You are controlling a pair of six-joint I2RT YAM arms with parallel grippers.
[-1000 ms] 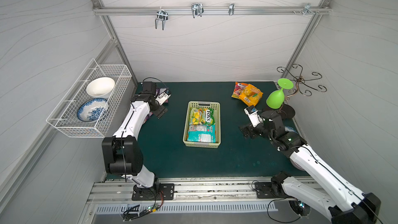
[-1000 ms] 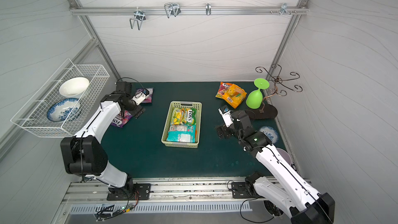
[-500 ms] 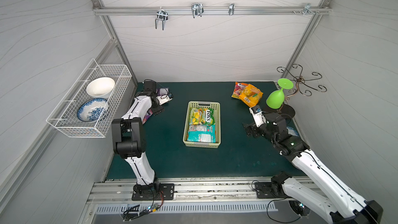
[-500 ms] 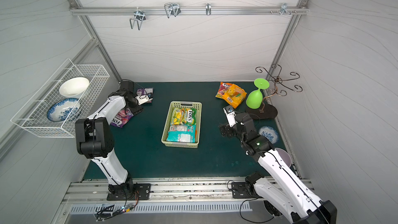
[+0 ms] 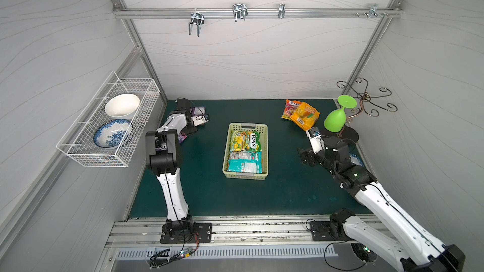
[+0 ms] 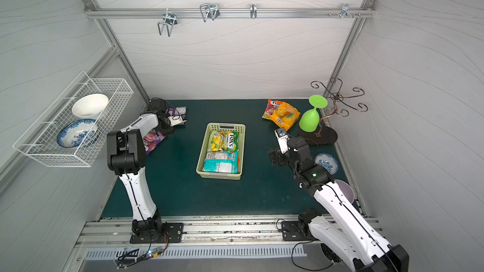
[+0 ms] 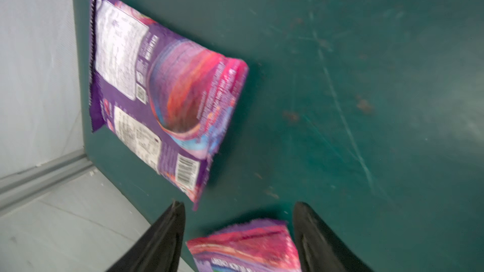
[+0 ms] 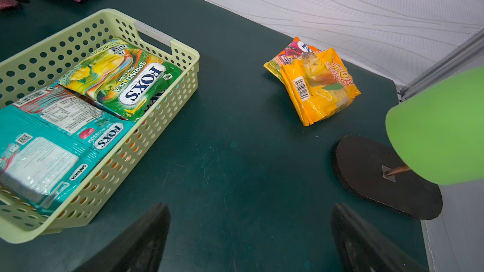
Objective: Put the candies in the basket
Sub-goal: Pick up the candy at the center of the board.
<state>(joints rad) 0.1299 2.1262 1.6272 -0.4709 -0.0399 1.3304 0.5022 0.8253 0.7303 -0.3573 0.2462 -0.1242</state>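
The pale yellow-green basket (image 5: pixel 265 153) (image 6: pixel 243 150) (image 8: pixel 157 116) sits mid-table in both top views. It holds a yellow-green FOX'S bag (image 5: pixel 245 141) and a teal bag (image 5: pixel 245 163). At the back left, my left gripper (image 5: pixel 192 128) (image 7: pixel 237 206) is low over the mat. Its jaws are open, either side of the end of a pink-purple candy bag (image 7: pixel 243 247) (image 6: pixel 153 139). A second purple bag (image 7: pixel 157 95) (image 6: pixel 178 111) lies beyond it. Orange and red candy bags (image 5: pixel 301 115) (image 8: pixel 319 87) lie at the back right. My right gripper (image 5: pixel 305 156) (image 8: pixel 251 210) is open and empty.
A white wire basket (image 5: pixel 110 124) with two bowls hangs on the left wall. A green glass (image 5: pixel 336 120) hangs on a stand with a black base (image 8: pixel 379 179) by the right gripper. A small blue-patterned dish (image 6: pixel 326 162) and a cup (image 6: pixel 345 189) stand near the right edge.
The left arm has drawn up and back, bringing its gripper over the pink-purple bag with the jaws narrowing. The right gripper has shifted slightly toward the orange bags.
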